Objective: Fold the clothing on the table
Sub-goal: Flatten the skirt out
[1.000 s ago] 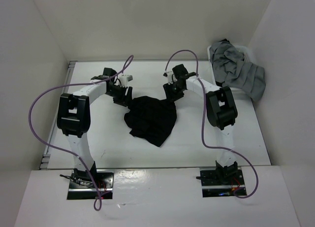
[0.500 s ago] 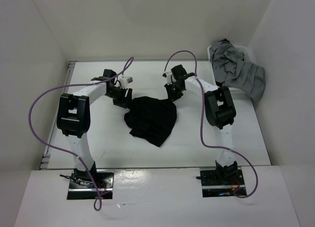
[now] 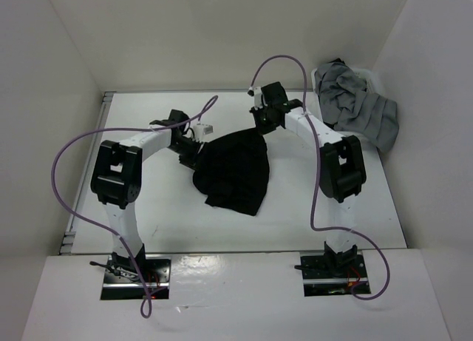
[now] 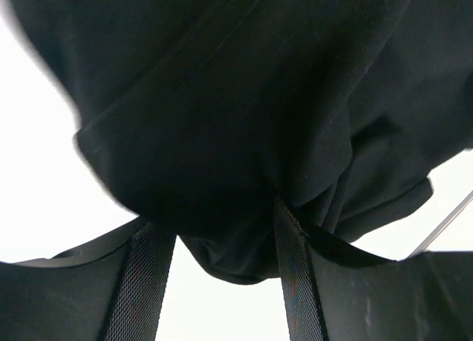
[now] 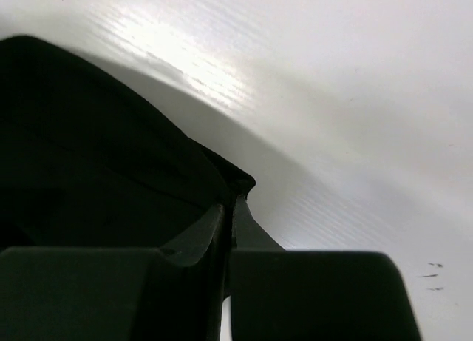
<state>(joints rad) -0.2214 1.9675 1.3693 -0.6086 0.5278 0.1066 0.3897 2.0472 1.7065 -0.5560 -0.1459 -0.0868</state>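
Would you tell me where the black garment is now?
In the overhead view, the clothing lies midway across the table, its far corner pinched by the right gripper and its left edge at the left gripper.

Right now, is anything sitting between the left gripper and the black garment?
Nothing visible. The clothing bunches right inside the left gripper, whose jaws stand apart; the right gripper is shut on its far corner.
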